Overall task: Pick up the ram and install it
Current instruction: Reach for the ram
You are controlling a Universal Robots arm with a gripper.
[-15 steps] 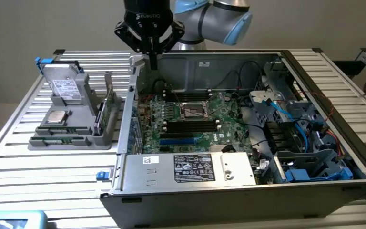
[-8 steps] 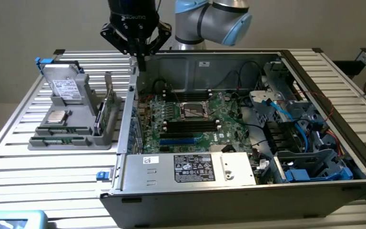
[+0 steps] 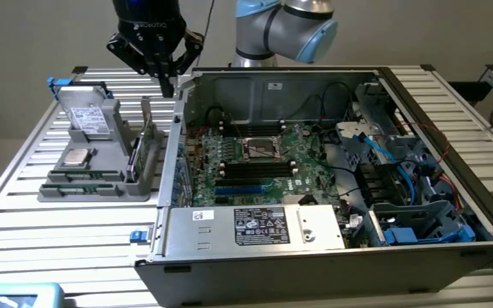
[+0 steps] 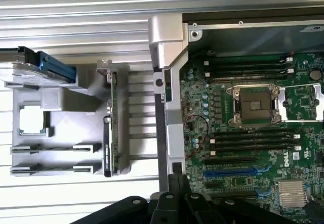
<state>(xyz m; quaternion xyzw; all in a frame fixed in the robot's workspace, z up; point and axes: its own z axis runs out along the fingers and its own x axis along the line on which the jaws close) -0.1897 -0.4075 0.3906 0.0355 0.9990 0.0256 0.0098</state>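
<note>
One gripper (image 3: 169, 91), closed tight and empty, hangs over the case wall (image 3: 178, 160); ram (image 3: 82, 188) barely discernible, sunk in grey holder (image 3: 140, 186); arm (image 3: 281, 25) cut off above.

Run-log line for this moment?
tool: shut, empty | over edge of open grey computer case | thin green ram stick: in grey plastic holder

Arm (image 3: 272, 29) cropped by exterior view's top edge; end effector (image 4: 177, 181) base cropped in wrist view.
</note>
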